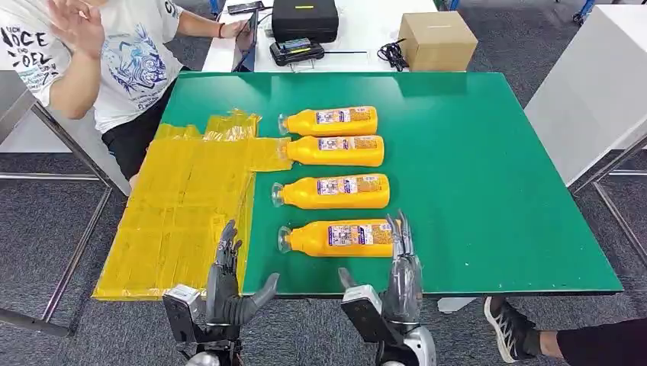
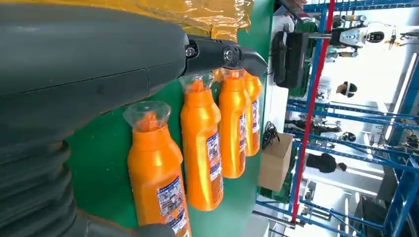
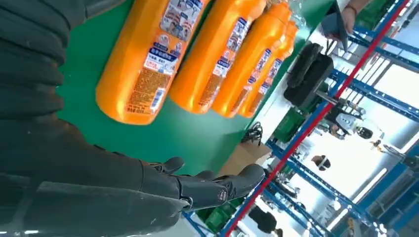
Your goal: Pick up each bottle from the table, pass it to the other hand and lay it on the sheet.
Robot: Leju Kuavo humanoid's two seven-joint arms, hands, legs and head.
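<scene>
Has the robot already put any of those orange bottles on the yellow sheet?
No. In the head view all four bottles lie in a row on the green table, and the yellow sheet beside them holds none.

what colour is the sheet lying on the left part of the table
Yellow: the crinkled plastic sheet is glossy yellow against the green table. The head view shows it best.

Four bottles [image 1: 336, 179] lie in a column mid-table, narrow gaps between them. Right of them the green table [image 1: 488, 168] is bare and open. To their left the yellow sheet [image 1: 183, 213] lies flat. A person [image 1: 99, 53] sits far left.
</scene>
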